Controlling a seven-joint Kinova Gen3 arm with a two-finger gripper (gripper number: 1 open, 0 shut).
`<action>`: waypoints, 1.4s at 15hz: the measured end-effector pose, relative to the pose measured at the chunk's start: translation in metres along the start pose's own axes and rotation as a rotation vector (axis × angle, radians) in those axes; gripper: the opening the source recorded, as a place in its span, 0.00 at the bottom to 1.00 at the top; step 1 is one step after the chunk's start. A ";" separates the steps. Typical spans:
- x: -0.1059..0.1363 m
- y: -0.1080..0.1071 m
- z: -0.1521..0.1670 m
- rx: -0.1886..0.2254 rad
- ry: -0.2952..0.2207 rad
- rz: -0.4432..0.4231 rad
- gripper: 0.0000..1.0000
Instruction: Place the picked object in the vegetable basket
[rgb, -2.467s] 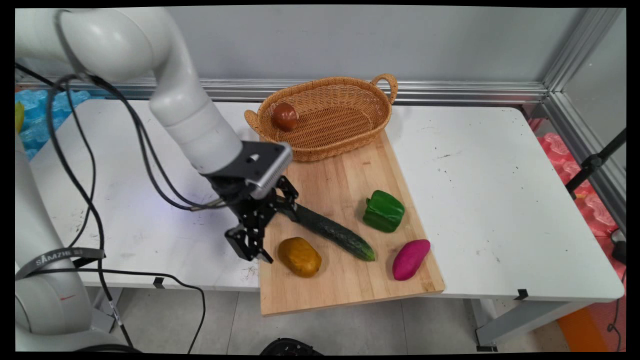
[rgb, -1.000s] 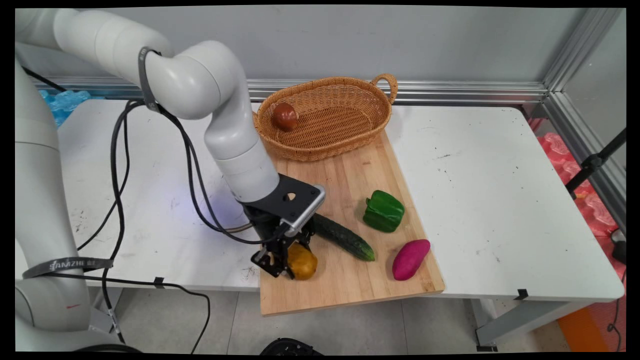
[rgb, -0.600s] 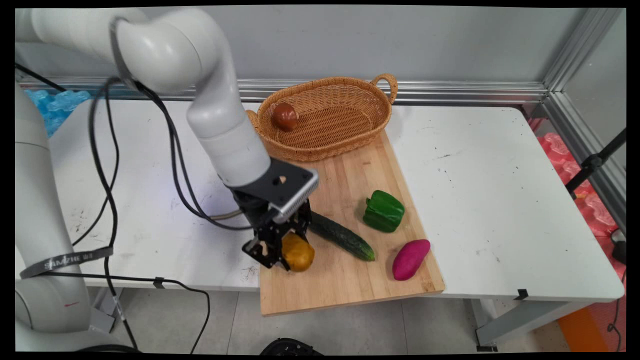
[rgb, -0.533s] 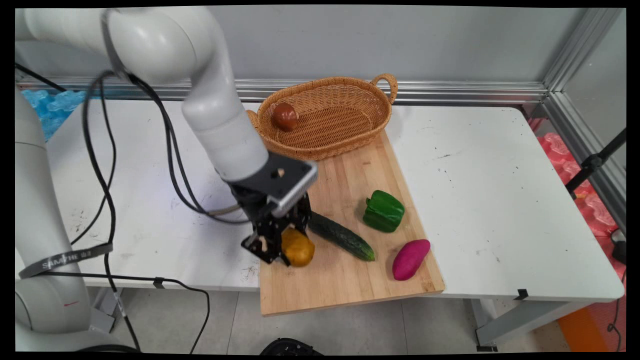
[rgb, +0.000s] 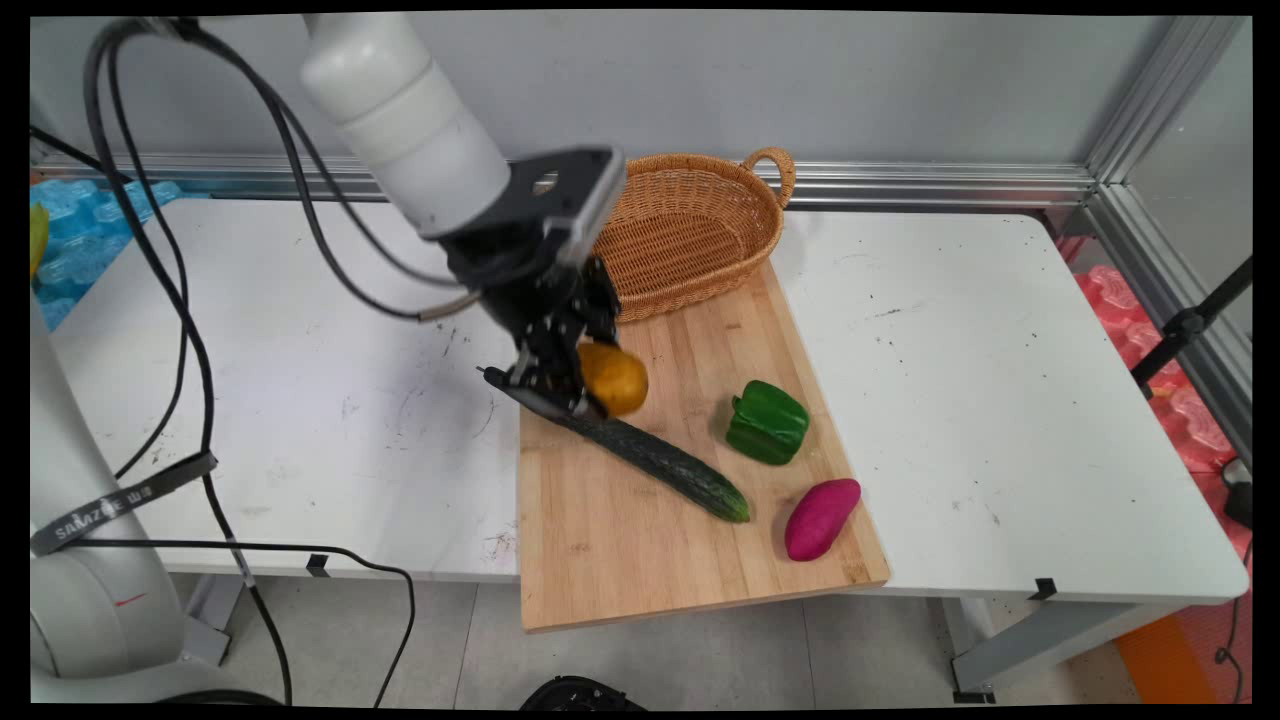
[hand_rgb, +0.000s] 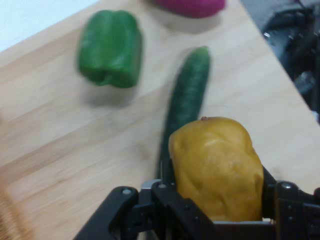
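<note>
My gripper (rgb: 585, 385) is shut on a yellow-brown potato (rgb: 613, 378) and holds it in the air above the wooden cutting board (rgb: 640, 560). In the hand view the potato (hand_rgb: 216, 167) fills the space between the black fingers. Just below it a dark green cucumber (rgb: 660, 462) lies slanted on the board, seen under the potato as the cucumber (hand_rgb: 186, 102). Further right on the board are a green bell pepper (rgb: 767, 422) and a magenta sweet potato (rgb: 821, 518). A wicker basket (rgb: 700, 235) stands behind the board, its left part hidden by my hand.
The board overhangs the table's front edge. Black cables hang from the arm on the left over the white table (rgb: 1000, 400). An aluminium frame runs along the back and right sides. The green pepper (hand_rgb: 111, 48) and the sweet potato (hand_rgb: 190, 7) lie ahead in the hand view.
My gripper came down on the potato at the board's near left corner, shut on it, then lifted it up and back toward the basket. The cucumber's full length shows now.
</note>
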 end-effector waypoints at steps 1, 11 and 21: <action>-0.001 -0.007 -0.007 0.024 0.007 -0.044 0.00; -0.019 -0.084 -0.055 0.276 0.076 -0.451 0.00; -0.032 -0.179 -0.049 0.464 0.125 -0.698 0.00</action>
